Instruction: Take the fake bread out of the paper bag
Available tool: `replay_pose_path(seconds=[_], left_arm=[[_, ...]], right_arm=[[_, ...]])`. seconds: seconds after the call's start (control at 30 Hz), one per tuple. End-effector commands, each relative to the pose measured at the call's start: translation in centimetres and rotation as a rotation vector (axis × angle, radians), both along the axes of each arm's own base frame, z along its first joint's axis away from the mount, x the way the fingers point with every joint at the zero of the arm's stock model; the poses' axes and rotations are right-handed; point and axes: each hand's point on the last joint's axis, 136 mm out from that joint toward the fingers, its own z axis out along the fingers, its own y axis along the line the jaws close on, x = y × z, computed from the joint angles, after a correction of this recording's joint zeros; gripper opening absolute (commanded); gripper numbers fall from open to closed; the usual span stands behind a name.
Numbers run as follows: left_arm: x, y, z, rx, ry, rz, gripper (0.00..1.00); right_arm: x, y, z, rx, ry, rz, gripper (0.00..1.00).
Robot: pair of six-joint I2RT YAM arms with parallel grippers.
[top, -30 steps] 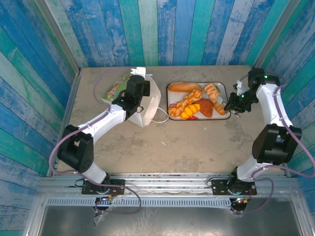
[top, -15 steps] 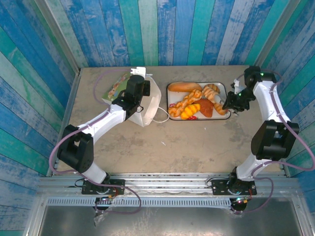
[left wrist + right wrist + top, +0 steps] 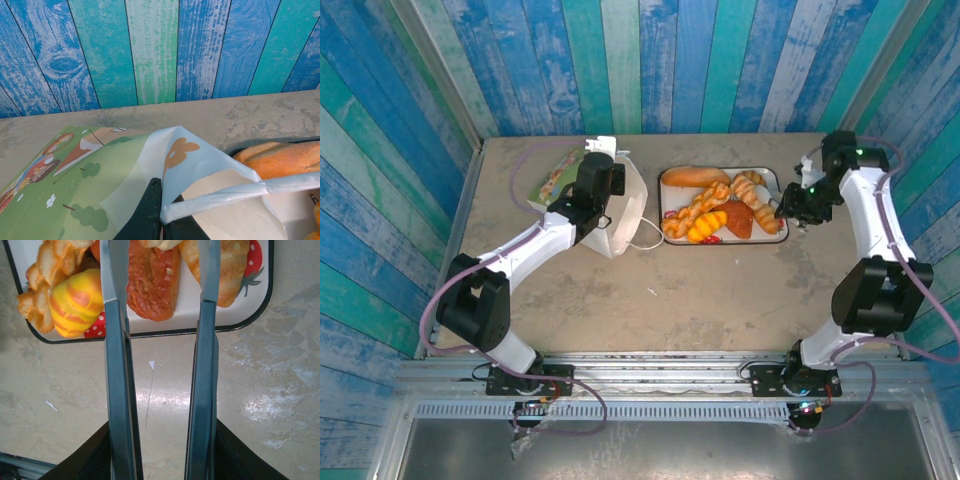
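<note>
At two o'clock the right fingers (image 3: 796, 206) grip the metal tongs (image 3: 114, 365), blades apart over the strawberry tray (image 3: 187, 320) where the fake bread (image 3: 720, 210) lies piled. At eleven o'clock the left fingers (image 3: 159, 215) pinch shut on the rim of the paper bag (image 3: 210, 165).

Left wrist view: left gripper (image 3: 159, 205) fingers cut off by btm edge, paper bag (image 3: 215, 170) pinched btwn them; bag's lower part runs out btm right. Fake bread (image 3: 280, 157) cropped at right edge, green printed sheet (image 3: 65, 195) at lower left. Right wrist view: tongs (image 3: 117, 365) tips past top edge, tray (image 3: 165, 332) far half cropped too; right gripper (image 3: 160, 460), clamped on tongs, mostly below btm edge. Top view: bag's inside hidden under left arm (image 3: 585, 195).
</note>
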Motion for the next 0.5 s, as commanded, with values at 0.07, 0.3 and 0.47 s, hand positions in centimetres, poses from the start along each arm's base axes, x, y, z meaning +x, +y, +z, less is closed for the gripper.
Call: replay_pose_path(seconds=[0.07,0.3,0.47], left_arm=[[-0.4,-0.1,2.3,-0.024,-0.051,-0.02,0.0],[-0.3,-0.5,2.5,0.005,-0.051,-0.05,0.01],[-0.2,-0.5,2.8,0.013,-0.055,-0.049,0.0]], right_arm=[[-1.8,0.5,2.7,0.01,-0.06,-0.006,0.44],[-4.0,6.3,6.9,0.211,-0.2,0.121,0.41],[-5.8,13.3,7.9,0.303,-0.221,0.26,0.38]])
